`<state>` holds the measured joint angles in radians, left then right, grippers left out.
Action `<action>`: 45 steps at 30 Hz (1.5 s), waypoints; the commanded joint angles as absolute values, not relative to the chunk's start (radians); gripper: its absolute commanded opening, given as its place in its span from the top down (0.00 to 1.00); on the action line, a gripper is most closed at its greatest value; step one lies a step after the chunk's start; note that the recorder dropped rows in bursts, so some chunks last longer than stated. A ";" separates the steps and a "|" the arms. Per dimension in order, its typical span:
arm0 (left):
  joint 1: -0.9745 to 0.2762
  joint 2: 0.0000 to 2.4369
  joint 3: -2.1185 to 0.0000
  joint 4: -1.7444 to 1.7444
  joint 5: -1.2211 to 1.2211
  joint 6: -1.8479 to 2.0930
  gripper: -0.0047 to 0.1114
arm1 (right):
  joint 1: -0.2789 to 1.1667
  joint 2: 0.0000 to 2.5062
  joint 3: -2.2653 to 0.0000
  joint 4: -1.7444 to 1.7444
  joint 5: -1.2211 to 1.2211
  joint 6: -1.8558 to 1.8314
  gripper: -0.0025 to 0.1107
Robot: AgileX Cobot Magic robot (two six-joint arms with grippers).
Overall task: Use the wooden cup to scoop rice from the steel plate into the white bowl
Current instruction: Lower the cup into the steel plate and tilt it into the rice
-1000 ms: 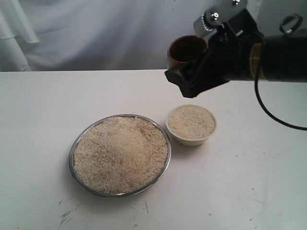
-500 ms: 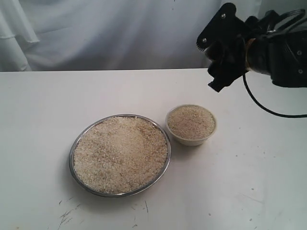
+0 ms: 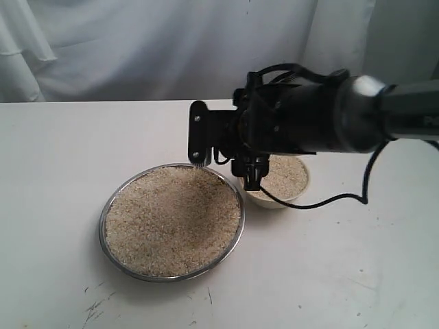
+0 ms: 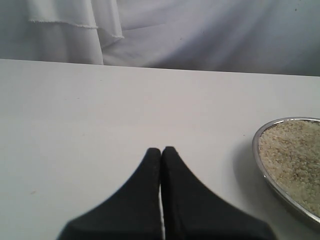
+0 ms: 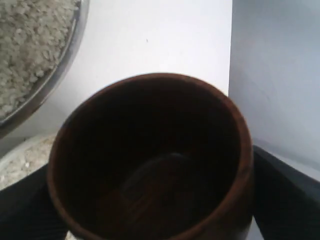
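Wooden cup [image 5: 150, 160]: rigid, light, glossy-slick, judged; right gripper [image 3: 223, 151] pinches its walls, over 1 o'clock rim of steel plate [image 3: 104, 218].

Colour check from my end. The rice [image 3: 171, 219] is a pale beige-white, finely speckled all over, and the same shade fills the white bowl [image 3: 274, 201], which is really more of a cream. The steel plate [image 4: 256, 150] is shiny silver round its rim. The wooden cup [image 5: 150, 150] has a glossy reddish-brown lip and goes nearly black inside, with a dull brown patch at the bottom. The right arm [image 3: 322, 127] is black with a pale sheen along the top, and the left gripper [image 4: 161, 150] is plain matte black. The table [image 3: 62, 157] is off-white with a few dark scuff marks [image 3: 96, 308] near the front. The curtain [image 3: 137, 48] is pale bluish-grey.
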<state>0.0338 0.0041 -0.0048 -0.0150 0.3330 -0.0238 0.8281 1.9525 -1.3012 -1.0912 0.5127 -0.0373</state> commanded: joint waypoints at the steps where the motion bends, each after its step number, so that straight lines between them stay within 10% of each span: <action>1: 0.031 0.000 0.000 -0.014 0.319 -0.024 0.96 | 0.892 1.995 -1.358 -1.258 0.565 -0.057 0.98; 26: 0.031 0.000 0.000 -0.014 0.319 -0.024 0.96 | 1.018 2.259 -1.501 -1.613 0.575 -0.265 0.98; 45: 0.031 0.000 0.000 -0.014 0.319 -0.024 0.96 | 1.041 2.278 -1.497 -0.888 0.505 -1.013 0.98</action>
<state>0.0338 0.0041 -0.0048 -0.0150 0.3330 -0.0238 1.0275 2.2614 -1.5079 -1.0490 0.5210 -0.9451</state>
